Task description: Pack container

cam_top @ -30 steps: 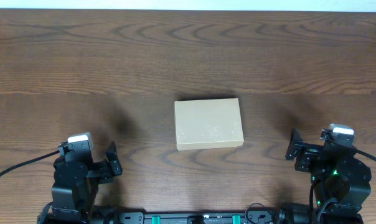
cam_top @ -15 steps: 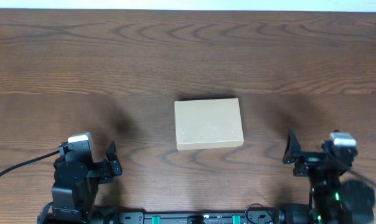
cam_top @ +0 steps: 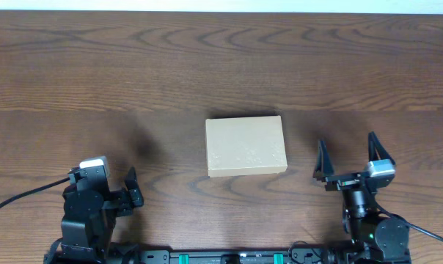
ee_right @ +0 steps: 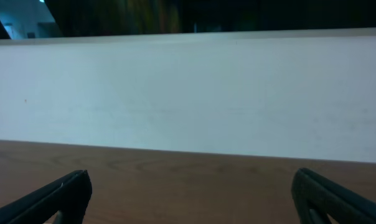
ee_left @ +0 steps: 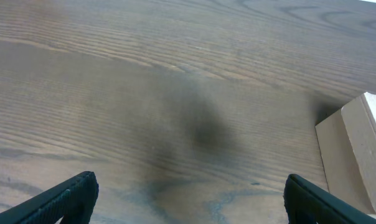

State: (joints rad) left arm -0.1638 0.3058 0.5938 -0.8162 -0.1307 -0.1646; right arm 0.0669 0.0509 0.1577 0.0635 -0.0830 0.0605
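Tan cardboard marks the container (cam_top: 246, 146) in the overhead view; it lies flat near the middle of the brown wooden table (cam_top: 207, 59), top face closed, with nothing touching it; the left gripper (cam_top: 133, 187) sits near the front edge, to the box's left and well apart from it; the right gripper (cam_top: 346, 163) stands to the box's right, near but not touching, its two fingers spread wide and empty (tips pointing toward the far edge).

Left wrist view: both fingertips (ee_left: 70, 199) show at the lower corners, set wide apart with only bare table between them, so this tool is released; one end of the container (ee_left: 356, 155) shows at the right margin, apart from the fingers.

Right wrist view: the fingers (ee_right: 63, 190) are likewise splayed and hold nothing; beyond them lie a strip of table and a white wall (ee_right: 188, 93).
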